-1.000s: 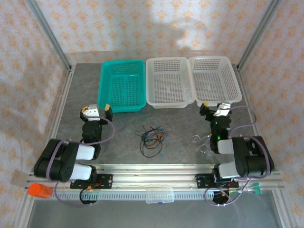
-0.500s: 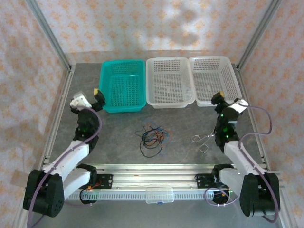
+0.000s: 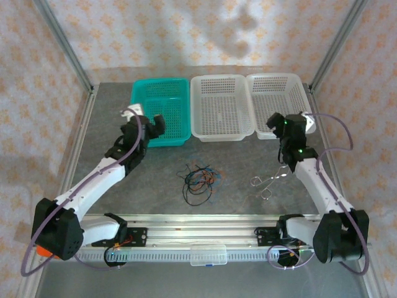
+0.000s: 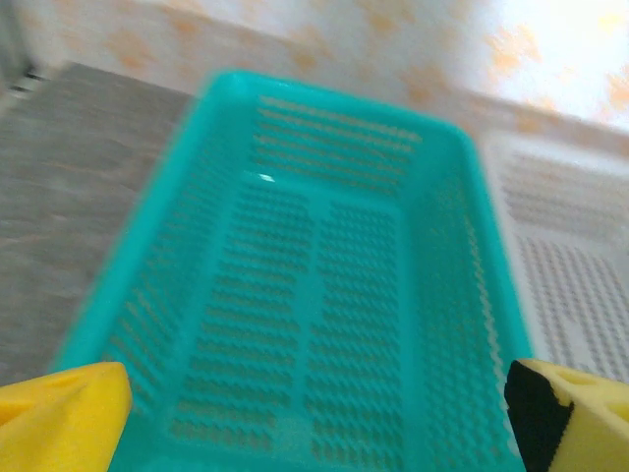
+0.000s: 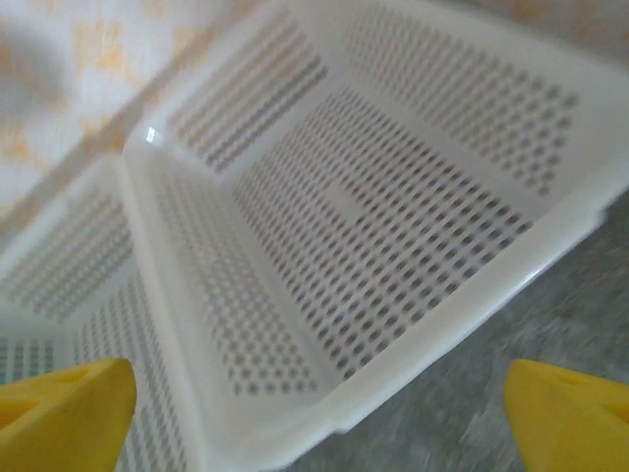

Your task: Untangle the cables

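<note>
Cables point(image 3: 198, 179) lie in a loose tangle mid-bench point(image 3: 236, 158), apart from both arms. Left jaws spread wide and empty over the near part of the teal basket point(image 3: 170, 102). Right jaws also wide and empty at the near edge of the right white basket point(image 3: 276, 99); metal scissor-like tool point(image 3: 268, 182) lies right of the cables.

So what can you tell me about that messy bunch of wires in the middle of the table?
The cables are a small tangle of thin, bendy wires, black, blue and red-orange, curled into loose loops that cross over one another. The bunch lies flat on the grey table, about in the middle. One bigger black loop pokes out on the near side. Only the table touches it; the silver scissors-like tool lies apart on its right.
</note>
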### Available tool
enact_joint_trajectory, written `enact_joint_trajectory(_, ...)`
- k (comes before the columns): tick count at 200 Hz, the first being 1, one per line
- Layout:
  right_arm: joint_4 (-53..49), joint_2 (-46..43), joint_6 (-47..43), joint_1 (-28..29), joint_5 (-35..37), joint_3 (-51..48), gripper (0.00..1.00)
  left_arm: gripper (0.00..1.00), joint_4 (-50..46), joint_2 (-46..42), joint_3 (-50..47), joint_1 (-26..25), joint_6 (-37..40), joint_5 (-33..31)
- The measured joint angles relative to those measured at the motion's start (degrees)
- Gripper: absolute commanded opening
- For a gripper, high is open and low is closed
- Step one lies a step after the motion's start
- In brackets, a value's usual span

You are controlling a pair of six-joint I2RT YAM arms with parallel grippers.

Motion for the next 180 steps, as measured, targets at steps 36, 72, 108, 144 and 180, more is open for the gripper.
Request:
enact_joint_trajectory(36, -8.0, 3.7, -0.5, 10.8, -4.2, 3.9, 0.81, 0.99, -5.8, 0.2, 0.8, -10.5, -0.6, 1.1)
enact_joint_trajectory(72, -13.5, 7.3, 0.9, 21.7, -6.2, 4.0, 0.75, 0.99, -7.2, 0.4, -0.2, -17.9, -3.7, 2.1)
enact_joint_trajectory(108, -13.7, 8.0, 2.1, 27.0, -9.0, 2.5, 0.69, 0.99, -6.0, 5.3, -0.8, -24.7, -6.5, 4.2)
enact_joint_trajectory(144, -12.0, 9.1, 1.9, 27.2, -13.6, -1.6, 0.52, 1.0, -1.9, 10.8, -3.4, -30.3, -8.5, 6.3)
enact_joint_trajectory(180, -9.5, 11.0, 1.6, 27.2, -18.1, -3.9, 0.4, 0.99, -0.2, 13.2, -5.6, -31.0, -11.4, 7.4)
